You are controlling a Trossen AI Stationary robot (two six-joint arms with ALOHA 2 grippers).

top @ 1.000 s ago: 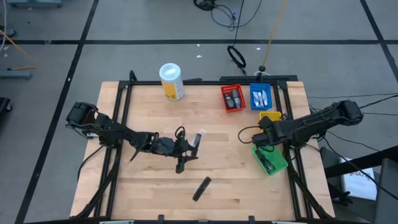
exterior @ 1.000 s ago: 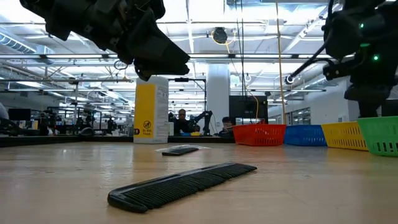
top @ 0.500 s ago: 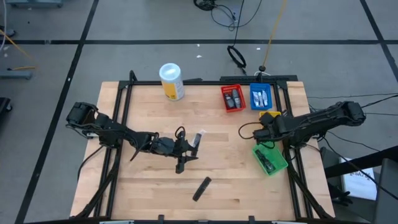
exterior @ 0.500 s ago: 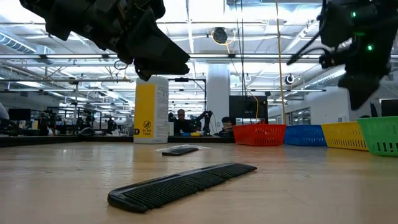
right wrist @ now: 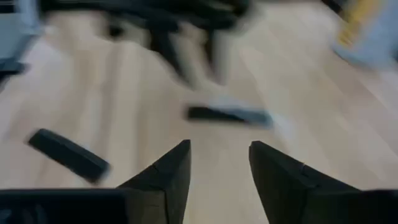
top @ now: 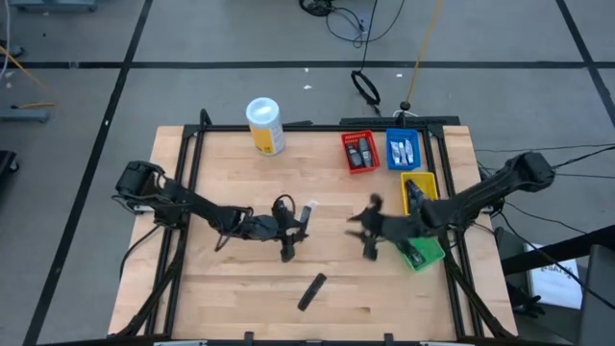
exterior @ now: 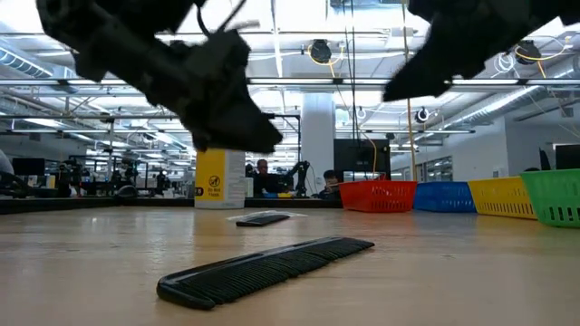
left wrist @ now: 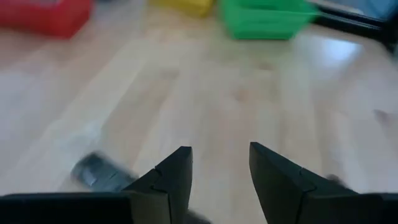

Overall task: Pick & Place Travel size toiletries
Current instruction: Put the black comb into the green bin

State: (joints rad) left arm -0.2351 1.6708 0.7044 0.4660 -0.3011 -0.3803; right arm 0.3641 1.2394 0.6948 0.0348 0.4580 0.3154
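Note:
A dark sachet with a pale end (top: 307, 215) lies flat on the wood near the table's middle; it also shows in the low view (exterior: 263, 218) and the right wrist view (right wrist: 230, 115). My left gripper (top: 291, 238) is open just beside it on its left and near side, above the table (left wrist: 217, 152). My right gripper (top: 362, 229) is open (right wrist: 217, 146) over the table's middle, to the right of the sachet. More small toiletries lie in the red bin (top: 360, 152), the blue bin (top: 402, 149), the yellow bin (top: 420, 188) and the green bin (top: 419, 251).
A black comb (top: 310, 291) lies flat toward the near edge (exterior: 263, 267) (right wrist: 68, 155). A tall white canister with a yellow label (top: 265, 125) stands at the far edge. The four bins line the right side. Bare wood lies between the two grippers.
My right gripper has swung from over the yellow and green bins toward the table's left, out over the middle and toward the sachet. My left gripper has come down a little beside the sachet. The sachet and comb have stayed put.

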